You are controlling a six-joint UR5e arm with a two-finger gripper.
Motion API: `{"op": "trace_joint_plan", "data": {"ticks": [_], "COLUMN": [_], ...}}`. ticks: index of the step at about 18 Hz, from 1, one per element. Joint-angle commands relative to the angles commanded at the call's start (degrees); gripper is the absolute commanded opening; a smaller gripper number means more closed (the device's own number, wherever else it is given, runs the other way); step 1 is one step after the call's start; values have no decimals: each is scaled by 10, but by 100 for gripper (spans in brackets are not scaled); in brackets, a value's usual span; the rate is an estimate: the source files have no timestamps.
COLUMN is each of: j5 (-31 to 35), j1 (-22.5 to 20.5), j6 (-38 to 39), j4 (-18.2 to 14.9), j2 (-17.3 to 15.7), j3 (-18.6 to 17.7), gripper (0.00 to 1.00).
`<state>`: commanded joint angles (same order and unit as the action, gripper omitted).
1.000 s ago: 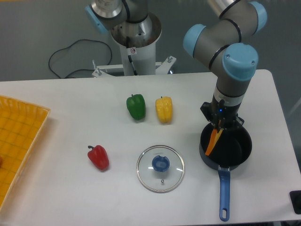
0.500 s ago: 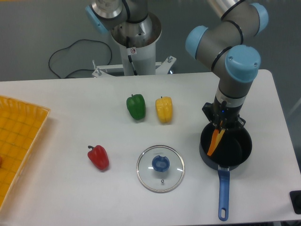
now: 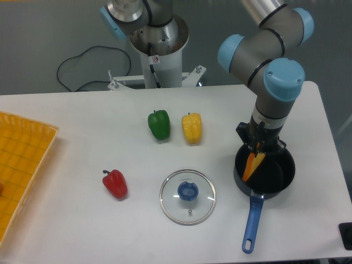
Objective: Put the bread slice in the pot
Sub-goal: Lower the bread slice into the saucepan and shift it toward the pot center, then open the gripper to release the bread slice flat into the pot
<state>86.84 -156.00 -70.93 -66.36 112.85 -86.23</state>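
You're right over the pot [image 3: 265, 171] now, near the right edge of the table [image 3: 71, 137] toward its front. The gripper [image 3: 259, 147] hangs low above the pot's rim, and the bread slice [image 3: 251, 165] shows as a thin orange wedge, edge-on, tilted, its upper end up between the fingers and its lower end down inside the dark bowl. The fingers look pinched on that upper end, though from this angle the contact itself is small and dark, so take that as my read.

So this is the placing step, and it looks nearly done. The slice is already within the pot's walls; whether its lower tip touches the bottom, I can't tell. The next move, as I judge it, calls for shifting the slice, still held, to the right over the pot before spreading the fingers to let it drop flat, then a straight lift clear of the rim. Mind the pot: its long blue handle [image 3: 252, 224] points toward the front edge, angled a little left, and a sideways nudge from the fingers could swing it.

Everything else sits well apart. The glass lid [image 3: 187, 197] with its blue knob lies toward the front, left of the pot. The yellow pepper [image 3: 192, 127] and green pepper [image 3: 159, 124] stand side by side mid-table, the red pepper [image 3: 115, 183] further left, and the yellow tray [image 3: 25, 159] at the left edge.

Labels: a small round sticker on the arm's base column [image 3: 155, 59], too small to read. No other writing visible.
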Motion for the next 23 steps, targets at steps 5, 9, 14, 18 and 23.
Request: {"op": "trace_joint_plan", "data": {"ticks": [5,9,14,18,23], "j5": [0,3,40,41,41], "j1": [-9,-17,-12,-11,-11], "j6": [-4,-4,2,3,4], "j4": [1,40,63,66,66], "j2": [4,2,4,6,6], "j3": [26,30,28,24,26], "gripper": [15,15,15,15,15]}}
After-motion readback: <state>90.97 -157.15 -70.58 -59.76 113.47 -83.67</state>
